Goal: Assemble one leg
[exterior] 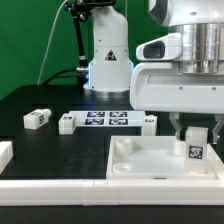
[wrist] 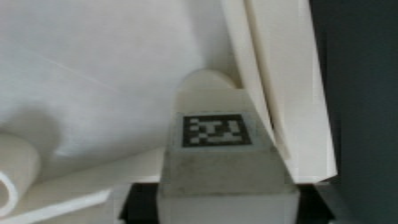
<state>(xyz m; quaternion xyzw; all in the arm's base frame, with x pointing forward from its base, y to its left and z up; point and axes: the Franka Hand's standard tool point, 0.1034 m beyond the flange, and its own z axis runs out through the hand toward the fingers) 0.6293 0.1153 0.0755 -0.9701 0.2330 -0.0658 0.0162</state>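
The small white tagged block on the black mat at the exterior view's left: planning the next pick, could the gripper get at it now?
Probably not yet: the gripper already holds a white tagged leg over the large white panel.

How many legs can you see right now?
4: one leg held in the gripper over the white panel, three others loose on the table behind. Others may be hidden.

A green wall [exterior: 30, 45] stands at the back. The table [exterior: 40, 100] is black and bright light shines.
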